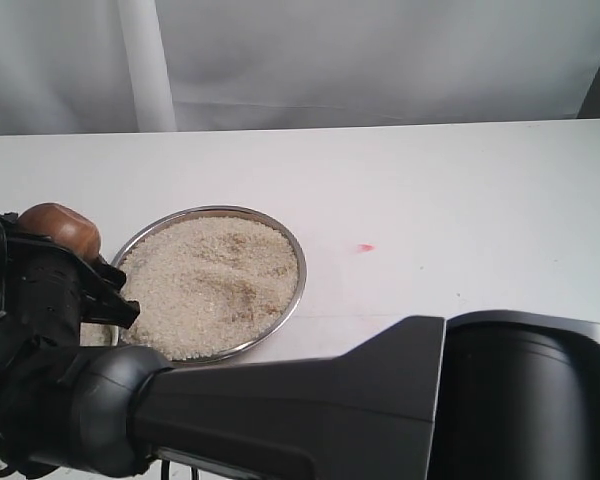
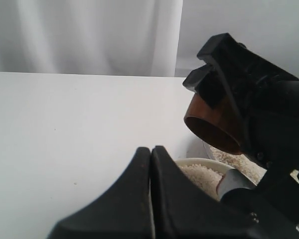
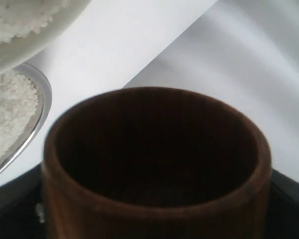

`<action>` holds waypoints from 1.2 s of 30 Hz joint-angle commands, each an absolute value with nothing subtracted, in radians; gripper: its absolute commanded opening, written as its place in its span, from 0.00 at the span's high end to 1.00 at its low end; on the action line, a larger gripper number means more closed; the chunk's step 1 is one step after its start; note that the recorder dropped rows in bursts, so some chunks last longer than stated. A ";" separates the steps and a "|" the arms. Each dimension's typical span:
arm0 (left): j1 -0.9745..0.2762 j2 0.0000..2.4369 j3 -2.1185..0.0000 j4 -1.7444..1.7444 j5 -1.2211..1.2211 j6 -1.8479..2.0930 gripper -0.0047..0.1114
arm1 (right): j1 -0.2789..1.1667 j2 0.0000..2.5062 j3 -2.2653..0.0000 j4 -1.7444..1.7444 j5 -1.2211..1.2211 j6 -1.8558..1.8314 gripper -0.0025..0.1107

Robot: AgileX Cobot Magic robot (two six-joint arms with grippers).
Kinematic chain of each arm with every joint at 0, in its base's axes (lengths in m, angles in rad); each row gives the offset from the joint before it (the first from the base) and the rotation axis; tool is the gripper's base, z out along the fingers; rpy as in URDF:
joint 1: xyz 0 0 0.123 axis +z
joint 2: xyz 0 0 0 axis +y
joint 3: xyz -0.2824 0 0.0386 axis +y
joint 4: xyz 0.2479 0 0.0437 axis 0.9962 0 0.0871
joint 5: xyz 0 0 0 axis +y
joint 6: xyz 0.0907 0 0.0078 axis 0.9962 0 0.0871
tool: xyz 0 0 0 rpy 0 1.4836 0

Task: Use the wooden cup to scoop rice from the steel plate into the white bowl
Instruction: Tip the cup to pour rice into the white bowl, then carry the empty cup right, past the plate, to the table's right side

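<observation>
The steel plate (image 1: 294, 252) lies left of centre on the white table, heaped with rice (image 1: 208, 285). My right gripper (image 1: 65, 252) reaches across to the far left and is shut on the wooden cup (image 1: 60, 228). In the left wrist view the wooden cup (image 2: 212, 127) hangs tilted, mouth down, just above the white bowl (image 2: 192, 162), which holds rice (image 2: 203, 177). The right wrist view looks into the cup (image 3: 154, 164); its inside is dark and no grains show. My left gripper (image 2: 151, 150) is shut on nothing, held above the table, short of the bowl.
The right arm's bulky black body (image 1: 380, 400) fills the front of the exterior view and hides most of the bowl there. A small red mark (image 1: 365, 247) lies right of the plate. A white curtain (image 1: 380, 50) hangs behind the table's back edge.
</observation>
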State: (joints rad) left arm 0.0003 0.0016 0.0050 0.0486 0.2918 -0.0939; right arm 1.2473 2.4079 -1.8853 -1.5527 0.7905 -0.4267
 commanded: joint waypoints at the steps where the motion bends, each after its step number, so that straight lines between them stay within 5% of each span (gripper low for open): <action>1: -0.005 0.000 0.000 0.044 0.284 -0.096 0.96 | 1.250 2.393 -1.881 -1.562 0.805 -0.366 0.98; 17: -0.005 0.000 0.000 0.044 0.284 -0.096 0.96 | 1.243 2.211 -1.870 -1.186 0.869 0.529 0.98; 36: -0.005 0.000 0.000 0.044 0.284 -0.096 0.96 | 1.103 1.772 -1.220 -1.192 0.610 0.871 0.98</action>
